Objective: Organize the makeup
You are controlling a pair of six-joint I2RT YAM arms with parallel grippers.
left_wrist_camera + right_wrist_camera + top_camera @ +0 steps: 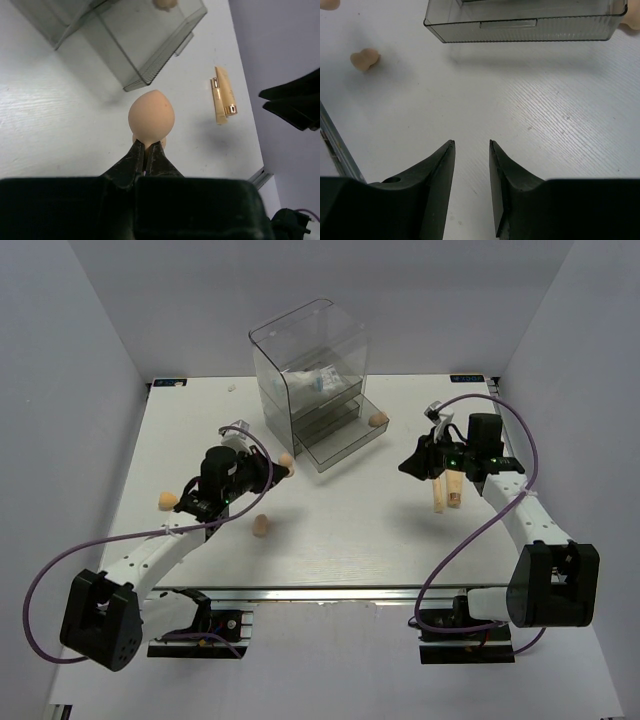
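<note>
The left gripper [147, 150] pinches a peach sponge [151, 115] just short of the drawer box [150, 45] front corner. The right gripper [471, 150], spread, hangs over open table [545, 110] toward the right edge.

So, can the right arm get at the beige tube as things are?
Probably yes. The right claw is open and empty, and the beige tube lies on the bare table close by it, with only the slim stick beside it.
</note>
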